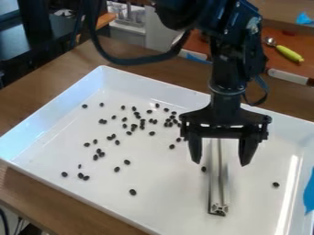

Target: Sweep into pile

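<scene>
The black gripper [221, 158] hangs over the right half of a white tray [178, 193], its two fingers spread wide apart. A narrow silver metal bar [218, 190] lies in the tray between and below the fingers, running toward the tray's front; its back end is hidden behind the gripper. Many small dark beans [142, 123] are scattered over the left and middle of the tray, denser just left of the gripper. One bean [204, 169] lies close to the bar's left side, and another bean [276, 184] sits alone to its right.
The tray's raised back wall [153, 87] stands behind the beans. A blue object [309, 193] is at the right edge. Behind the tray, on the wooden table [36, 98], are a yellow-green handled scoop [288, 53] and a white-handled tool [288, 76].
</scene>
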### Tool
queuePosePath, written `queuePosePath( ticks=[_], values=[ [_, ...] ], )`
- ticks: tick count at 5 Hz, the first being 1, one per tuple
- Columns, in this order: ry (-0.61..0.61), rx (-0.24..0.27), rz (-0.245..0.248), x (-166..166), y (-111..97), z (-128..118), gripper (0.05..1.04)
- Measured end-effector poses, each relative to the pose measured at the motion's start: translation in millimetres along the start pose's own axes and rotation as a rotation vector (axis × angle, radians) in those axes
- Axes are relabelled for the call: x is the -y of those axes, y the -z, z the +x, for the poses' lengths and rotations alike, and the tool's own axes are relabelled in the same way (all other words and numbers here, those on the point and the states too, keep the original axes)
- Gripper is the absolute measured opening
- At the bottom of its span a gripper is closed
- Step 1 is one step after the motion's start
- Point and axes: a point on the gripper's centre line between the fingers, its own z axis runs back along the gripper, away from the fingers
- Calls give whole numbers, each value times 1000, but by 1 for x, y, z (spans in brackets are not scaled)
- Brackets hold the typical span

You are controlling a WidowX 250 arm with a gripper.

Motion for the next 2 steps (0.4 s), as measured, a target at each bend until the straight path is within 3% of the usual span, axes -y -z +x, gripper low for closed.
queuePosePath(
  ticks=[1, 2],
  values=[
    [-7, -35, 30, -6, 12, -6, 882],
    [-28, -61, 34, -5, 20, -9, 567]
  ],
)
